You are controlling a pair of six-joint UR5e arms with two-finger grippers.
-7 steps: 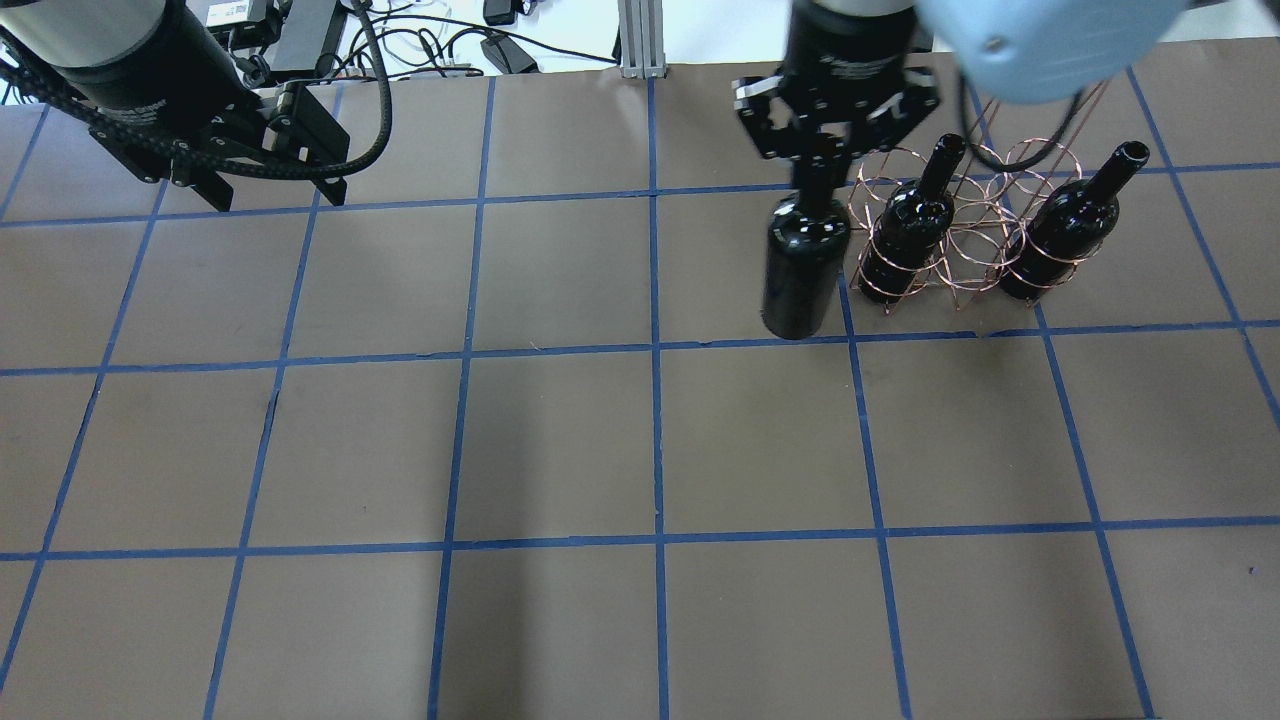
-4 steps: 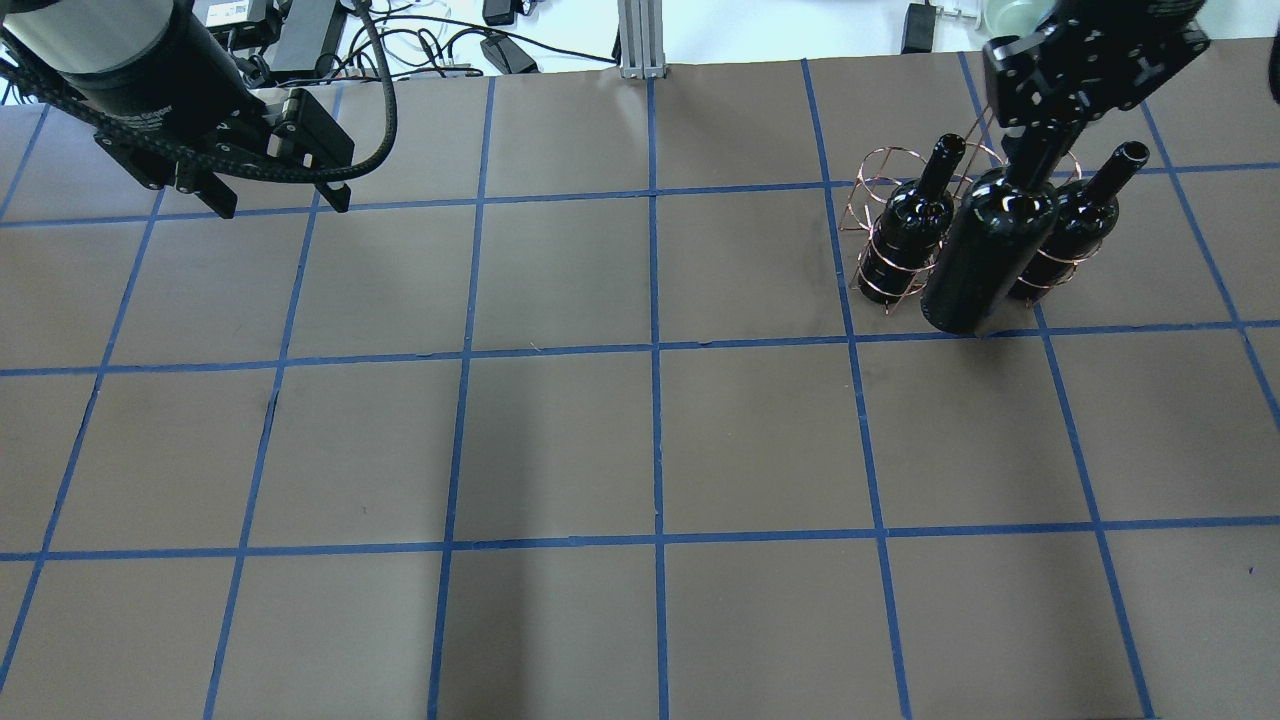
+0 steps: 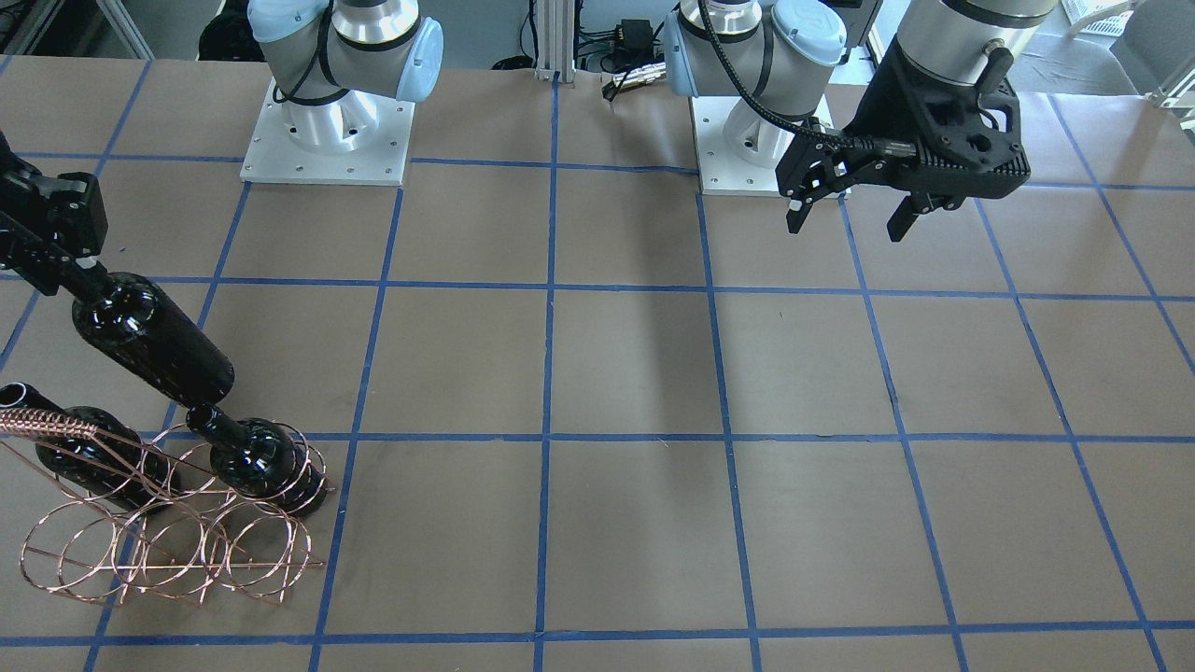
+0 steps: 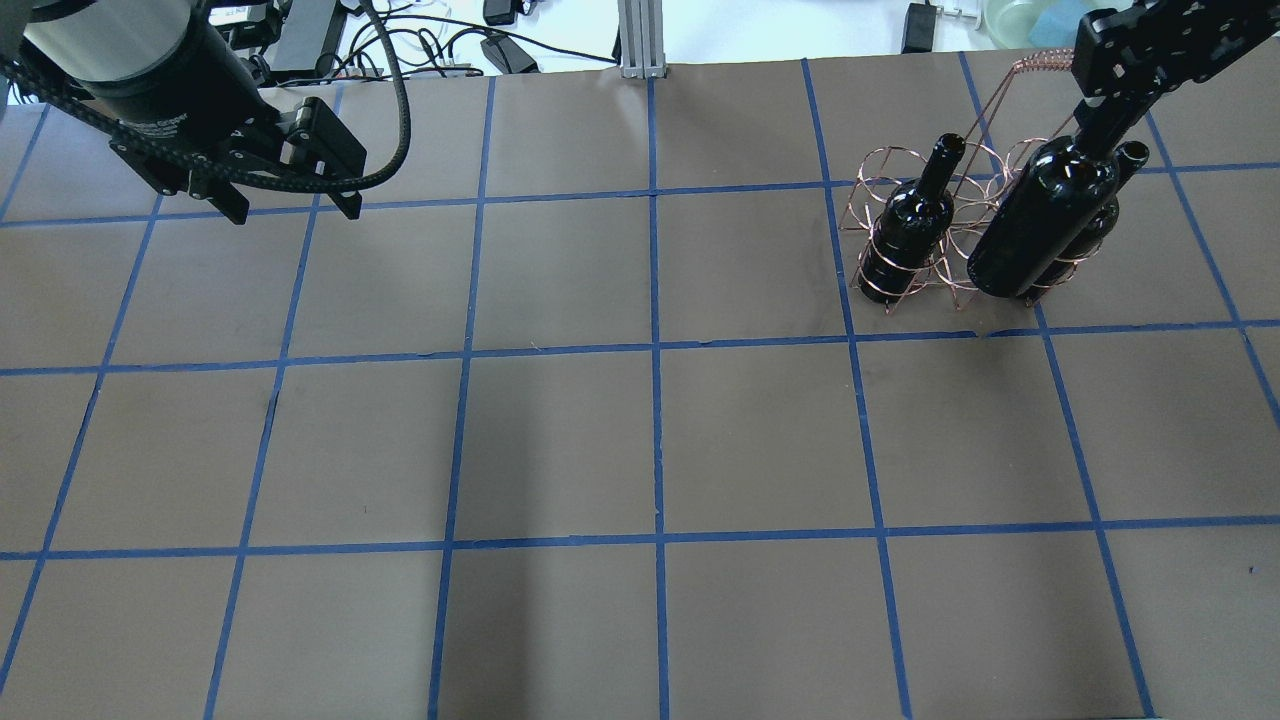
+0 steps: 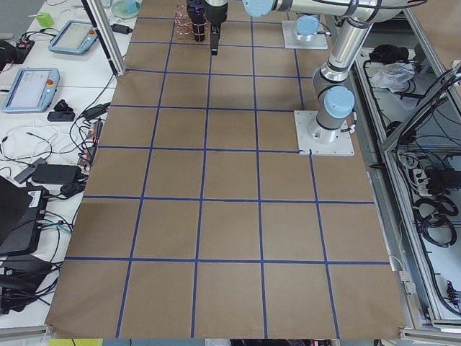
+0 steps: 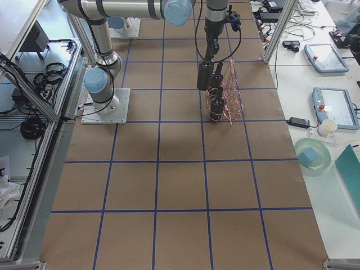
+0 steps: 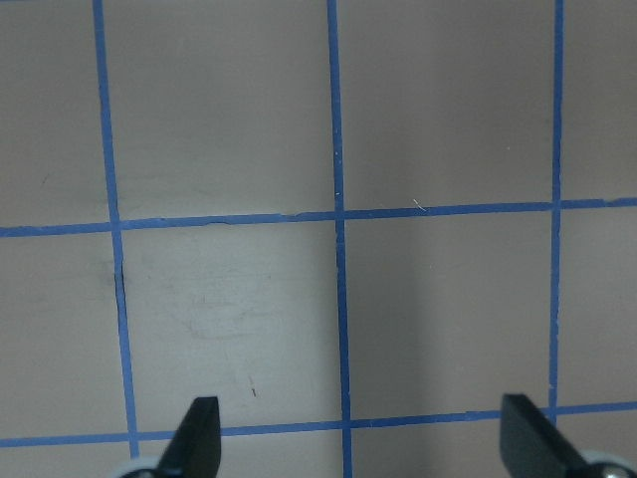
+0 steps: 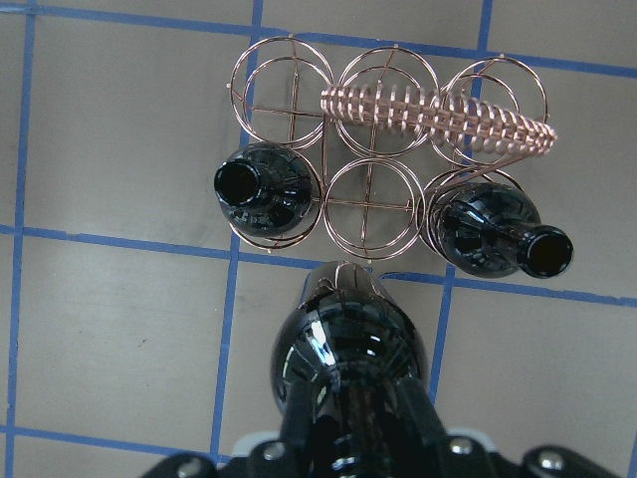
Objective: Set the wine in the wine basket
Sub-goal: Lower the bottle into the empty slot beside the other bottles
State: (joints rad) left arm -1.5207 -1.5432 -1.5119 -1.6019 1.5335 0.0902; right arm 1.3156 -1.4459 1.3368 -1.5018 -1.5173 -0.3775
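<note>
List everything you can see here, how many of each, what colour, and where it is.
held wine bottle: one, near-black, raised beside the basket on the robot's side.
wine bottles in the basket: two, near-black, end rings of the row nearer the robot.
wine basket: one, copper wire, on the table, robot's right.
table: one, brown with blue grid, under both arms.
teach pendants: two, grey-blue, operators' bench.
bowl: one, pale green, same bench.
right gripper: one, black, shut on the held bottle's neck.
left gripper: one, black, open above bare table.
</note>
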